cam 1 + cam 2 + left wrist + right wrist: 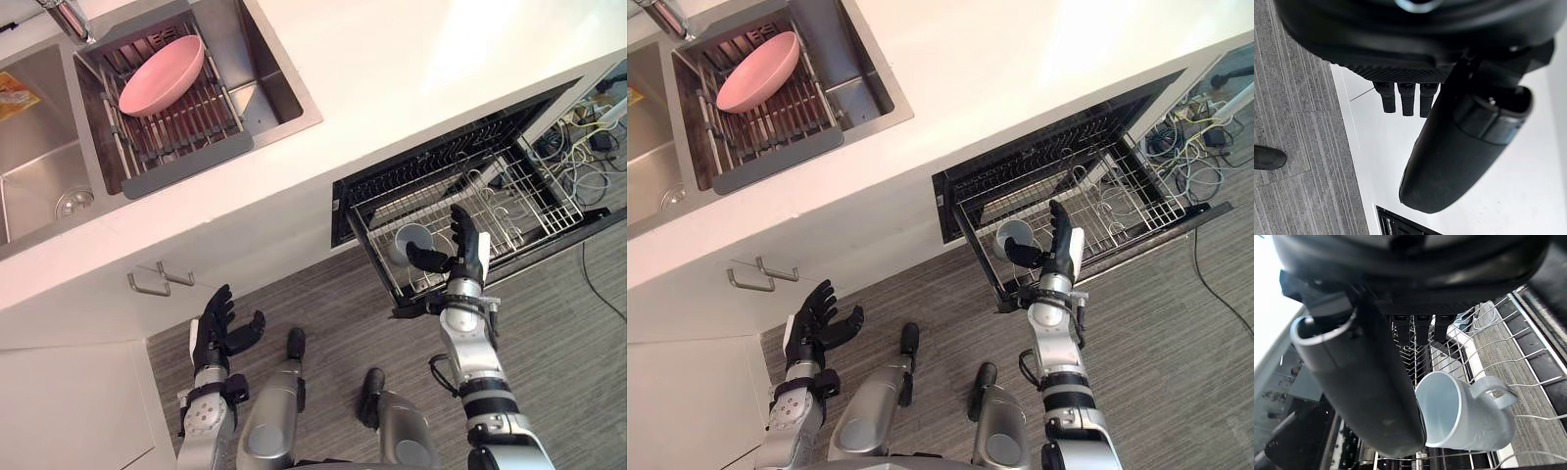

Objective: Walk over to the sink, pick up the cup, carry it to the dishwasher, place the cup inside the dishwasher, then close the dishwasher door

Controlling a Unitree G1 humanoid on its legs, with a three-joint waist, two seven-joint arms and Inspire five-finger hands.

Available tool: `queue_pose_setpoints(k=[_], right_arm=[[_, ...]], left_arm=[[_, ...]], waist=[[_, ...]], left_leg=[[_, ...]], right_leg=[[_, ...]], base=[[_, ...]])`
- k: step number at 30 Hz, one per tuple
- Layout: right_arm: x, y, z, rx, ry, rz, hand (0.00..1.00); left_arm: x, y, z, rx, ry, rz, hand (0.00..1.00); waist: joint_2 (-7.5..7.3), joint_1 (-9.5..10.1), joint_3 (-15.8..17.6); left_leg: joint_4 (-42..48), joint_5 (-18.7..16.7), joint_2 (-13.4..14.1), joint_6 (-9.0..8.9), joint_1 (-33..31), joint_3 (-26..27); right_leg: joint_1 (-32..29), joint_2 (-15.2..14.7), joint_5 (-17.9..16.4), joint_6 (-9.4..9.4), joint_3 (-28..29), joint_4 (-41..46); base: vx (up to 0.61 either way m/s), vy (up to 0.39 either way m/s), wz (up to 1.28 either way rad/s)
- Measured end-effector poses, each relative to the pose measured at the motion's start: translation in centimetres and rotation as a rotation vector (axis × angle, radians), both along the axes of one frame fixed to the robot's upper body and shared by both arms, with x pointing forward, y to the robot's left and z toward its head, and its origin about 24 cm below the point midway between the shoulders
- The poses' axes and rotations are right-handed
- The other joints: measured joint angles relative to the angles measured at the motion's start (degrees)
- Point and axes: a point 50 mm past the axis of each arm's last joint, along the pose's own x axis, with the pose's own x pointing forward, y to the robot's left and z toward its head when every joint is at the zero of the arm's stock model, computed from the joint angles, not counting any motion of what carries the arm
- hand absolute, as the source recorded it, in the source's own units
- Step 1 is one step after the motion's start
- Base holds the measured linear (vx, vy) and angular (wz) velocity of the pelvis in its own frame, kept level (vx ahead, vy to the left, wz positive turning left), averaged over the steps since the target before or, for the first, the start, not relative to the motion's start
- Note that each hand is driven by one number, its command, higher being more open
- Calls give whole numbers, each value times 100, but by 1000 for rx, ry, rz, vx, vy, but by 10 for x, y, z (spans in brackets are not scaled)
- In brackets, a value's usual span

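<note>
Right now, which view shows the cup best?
Right wrist view: the cup is close up, upright in the rack, handle visible. Both eye views show it small beside the right hand.

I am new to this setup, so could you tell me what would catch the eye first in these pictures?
First comes the pulled-out dishwasher rack below the white counter, with a pale cup standing upright in it and the right hand open close beside the cup. Next is the pink bowl resting in the sink. The left hand hangs open, low by the cabinet.
</note>
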Motion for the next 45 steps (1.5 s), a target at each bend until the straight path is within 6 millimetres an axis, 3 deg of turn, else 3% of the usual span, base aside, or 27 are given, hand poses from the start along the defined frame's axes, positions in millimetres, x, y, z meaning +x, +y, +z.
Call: queue_pose_setpoints(k=[7,12,15,16,17,18,19,23,26,28,29,30,31,32,35,37,38,41,45], right_arm=[[-32,11,21,28,-142,63,90],[-54,21,28,74,-189,143,90],[-58,25,44,68,-268,190,90],[-59,25,51,58,-305,202,90],[-60,25,54,47,-324,207,90],[-58,25,58,31,-339,222,90],[-58,25,60,20,-345,236,90],[-55,33,69,-20,-372,323,90],[-50,35,77,-66,-390,366,90],[-42,38,83,-124,-399,409,90],[-36,39,86,-166,-397,432,90],[-32,36,87,-207,-387,438,90],[-30,34,86,-224,-377,441,90],[-27,31,85,-254,-359,451,90],[-17,26,94,-327,-361,481,90],[-13,19,99,-378,-354,488,90],[-11,15,99,-403,-341,495,90],[-2,14,97,-445,-293,535,90],[6,6,92,-494,-223,557,90]], left_arm=[[-3,-2,-11,-2,55,-21,90],[-10,-2,-23,-7,120,-23,90],[-8,-4,-26,-1,136,-35,90],[-8,-4,-26,3,138,-39,90],[-8,-4,-28,3,147,-41,90],[-9,-4,-32,4,168,-39,90],[-11,-4,-35,2,184,-40,90],[-29,-1,-52,5,279,-33,90],[-42,0,-58,12,323,-44,90],[-51,2,-62,14,353,-44,90],[-52,5,-62,24,359,-48,90],[-50,11,-61,45,356,-55,90],[-48,13,-60,56,353,-60,90],[-45,18,-57,89,348,-75,90],[-38,27,-53,128,332,-84,90],[-37,30,-53,138,335,-90,90],[-40,30,-57,135,356,-89,90],[-55,26,-64,108,397,-90,90],[-67,23,-71,100,444,-109,90]], waist=[[-43,-188,-23],[-226,-314,-152],[-261,-368,-185],[-249,-444,-223],[-229,-477,-295],[-227,-425,-320],[-204,-433,-351],[-230,-421,-627],[-304,-403,-720],[-327,-398,-745],[-355,-418,-783],[-388,-472,-797],[-412,-489,-820],[-479,-494,-869],[-520,-509,-916],[-556,-508,-940],[-507,-548,-1003],[-343,-434,-1214],[-337,-367,-1227]], left_leg=[[-33,-108,25,-41,242,-7],[79,-235,19,-85,395,-180],[279,-302,-7,-110,377,-261],[414,-300,66,-68,254,218],[538,-460,201,166,175,771],[840,-657,507,204,194,1480],[990,-714,642,200,204,1758],[1450,-1101,544,205,104,1759],[1780,-1489,228,347,192,1766],[1882,-1679,69,455,300,1751],[1898,-1735,-71,518,370,1640],[1884,-1741,-186,655,433,1411],[1863,-1741,-236,652,472,1275],[1792,-1706,-331,621,565,1023],[1703,-1666,-448,609,640,506],[1777,-1645,-553,567,637,295],[1865,-1659,-584,511,613,183],[1694,-1662,-417,400,589,69],[1307,-1570,-323,302,803,17]], right_leg=[[337,52,-6,13,-45,-235],[779,105,-6,14,-270,-552],[1057,117,-7,16,-507,-698],[1157,98,-10,18,-692,-735],[1217,102,-13,20,-831,-768],[1323,103,-17,27,-862,-777],[1374,97,-36,58,-896,-780],[1483,-87,-136,265,-950,-725],[1501,-550,-573,350,-1041,-140],[1297,-874,-648,316,-918,800],[997,-1047,-531,116,-669,1576],[681,-1058,-234,-241,-200,2330],[559,-1009,-255,-163,64,2580],[452,-757,-568,-22,536,2552],[117,-170,-794,0,1202,1731],[52,-33,-538,69,1335,949],[136,-22,-303,305,1312,698],[353,166,-135,234,1172,143],[697,278,140,178,1093,-486]], base=[[19,-12,0],[69,-41,17],[36,-24,41],[-26,23,65],[-3,37,59],[12,35,35],[53,85,10],[53,143,14],[79,174,20],[156,199,17],[167,155,63],[158,112,86],[207,59,113],[198,31,93],[195,-35,110],[160,-91,96],[203,-133,81],[179,-107,20],[117,-56,2]])
